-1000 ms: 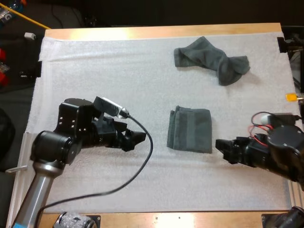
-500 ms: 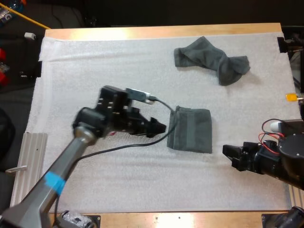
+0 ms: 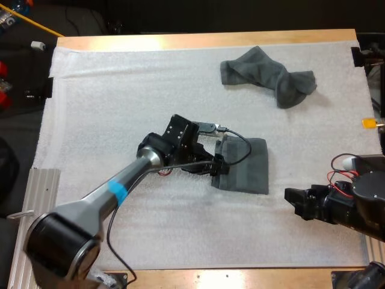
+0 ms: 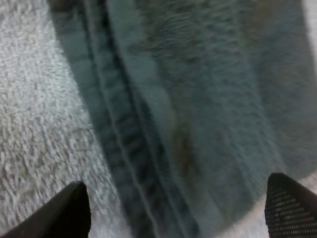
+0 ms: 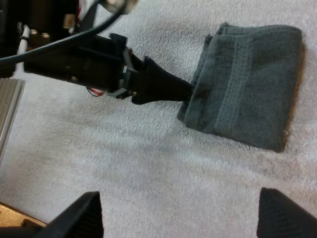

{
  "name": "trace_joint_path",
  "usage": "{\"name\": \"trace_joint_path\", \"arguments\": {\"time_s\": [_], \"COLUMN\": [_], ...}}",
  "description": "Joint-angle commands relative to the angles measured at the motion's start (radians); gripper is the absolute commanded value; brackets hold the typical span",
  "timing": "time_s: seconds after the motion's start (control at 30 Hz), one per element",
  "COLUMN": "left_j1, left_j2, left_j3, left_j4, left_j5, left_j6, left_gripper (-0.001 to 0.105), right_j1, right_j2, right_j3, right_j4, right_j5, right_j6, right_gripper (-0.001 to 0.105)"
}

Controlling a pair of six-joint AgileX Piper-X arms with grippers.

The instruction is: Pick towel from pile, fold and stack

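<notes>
A folded dark grey-green towel (image 3: 245,165) lies on the white mat right of centre. My left gripper (image 3: 219,164) reaches its left edge, fingers low over the hem. In the left wrist view that gripper (image 4: 181,210) is open, its two fingertips wide apart above the towel's (image 4: 198,99) layered edge. A crumpled towel (image 3: 271,75) sits near the far edge of the mat, right of centre. My right gripper (image 3: 293,201) hovers near the mat's right side, short of the folded towel, open with bare mat between its fingers (image 5: 81,215). The right wrist view shows the folded towel (image 5: 252,104) with the left gripper (image 5: 185,91) at its edge.
The white mat (image 3: 120,90) covers most of the wooden table (image 3: 198,40). A ribbed metal plate (image 3: 36,198) lies along the mat's left side. The left arm's cable loops over the folded towel's upper left part.
My left arm has swung right across the mat, from its left half to the folded towel's left edge. The right gripper has drawn back slightly to the right.
</notes>
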Motion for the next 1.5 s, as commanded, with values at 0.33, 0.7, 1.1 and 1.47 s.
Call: {"name": "trace_joint_path", "arguments": {"time_s": [0.33,0.7,1.1,1.47], "left_j1": [-0.004,-0.048,-0.055,0.128], "left_j2": [0.148,0.192,0.170,0.039], "left_j3": [-0.134,-0.180,-0.185,-0.184], "left_j4": [0.096,0.117,0.217,0.532], "left_j5": [0.024,0.140,0.020,-0.407], "left_j6": [-0.009,-0.033,0.041,0.358], "left_gripper": [0.069,0.055,0.000,0.000], "right_j1": [0.002,0.002,0.002,0.002], "right_j2": [-0.005,-0.005,-0.005,-0.005], "right_j3": [-0.005,-0.005,-0.005,-0.005], "right_j4": [0.005,0.005,0.005,0.005], "right_j5": [0.004,0.004,0.004,0.004], "right_j6": [-0.012,-0.012,-0.012,-0.012], "right_gripper": [0.063,0.063,0.063,0.063]}}
